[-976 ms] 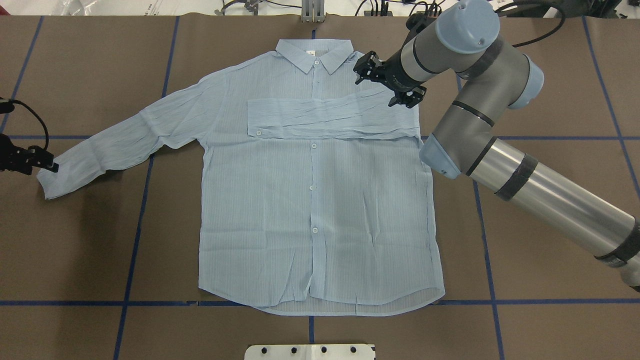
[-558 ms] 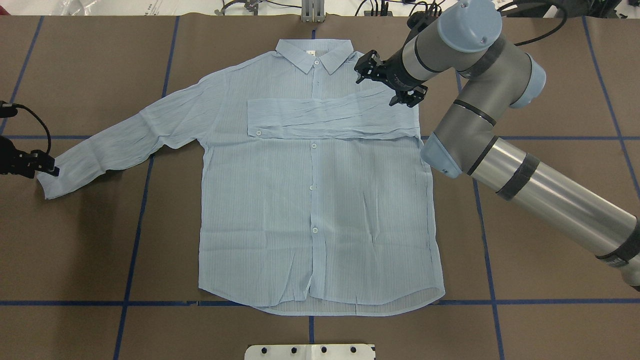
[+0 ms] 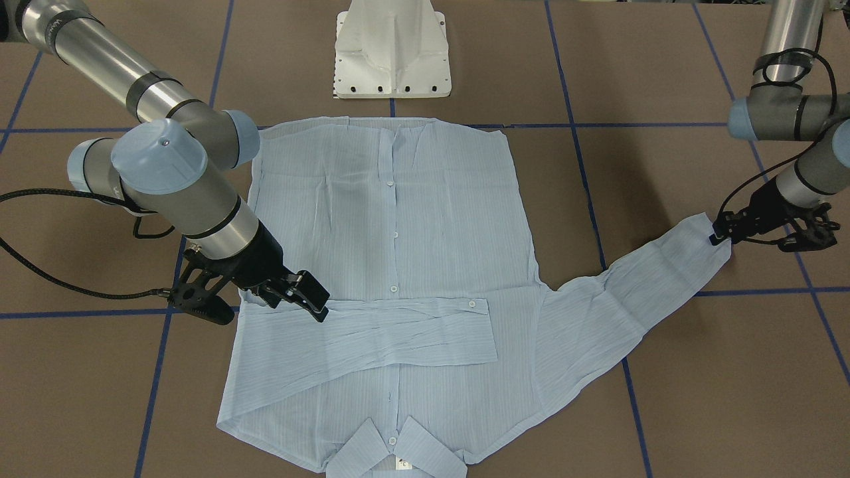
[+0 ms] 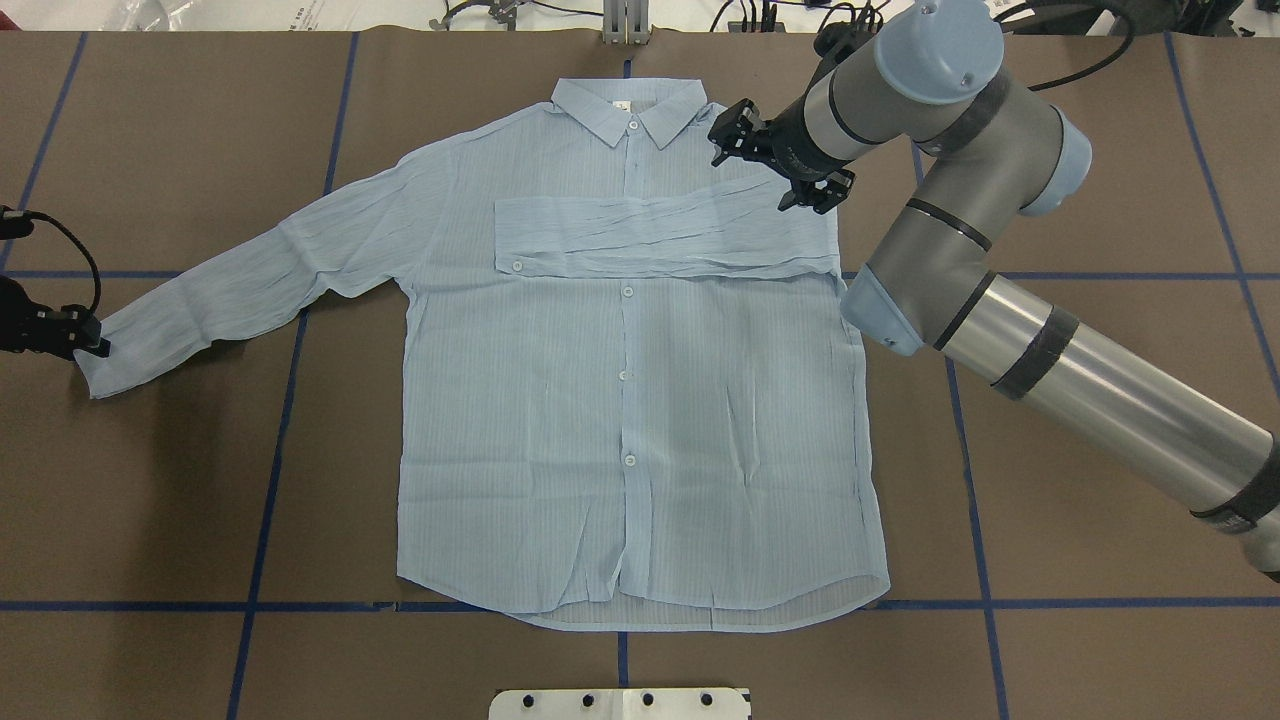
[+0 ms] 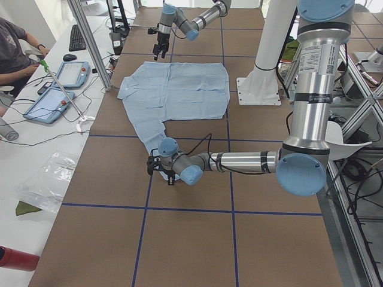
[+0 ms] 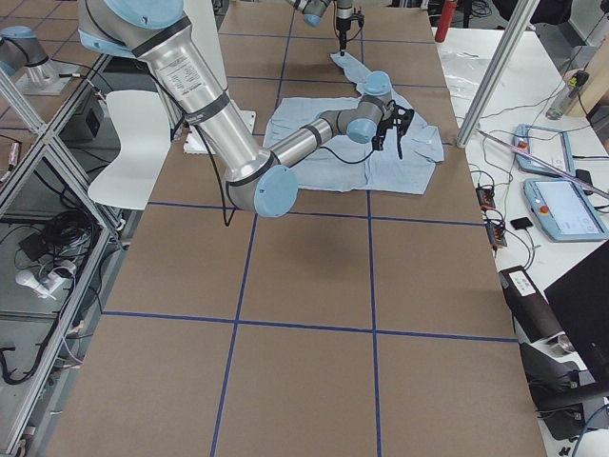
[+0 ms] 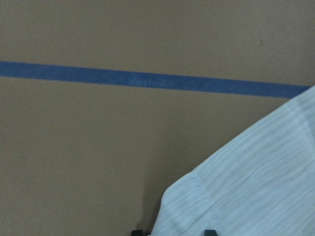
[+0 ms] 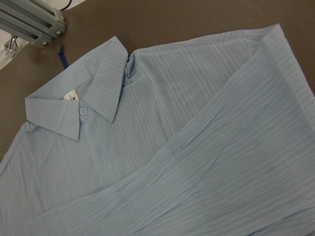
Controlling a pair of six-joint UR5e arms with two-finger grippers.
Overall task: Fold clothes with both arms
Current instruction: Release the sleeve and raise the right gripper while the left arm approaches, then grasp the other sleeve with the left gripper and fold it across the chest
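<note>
Looking closest, only the left wrist view shows shirt (image 7: 246,187) cuff stitching.

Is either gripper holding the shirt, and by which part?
Nothing seems held. The left gripper, jaws apart, straddles the sleeve cuff of the shirt; the right gripper hangs open over it.
</note>
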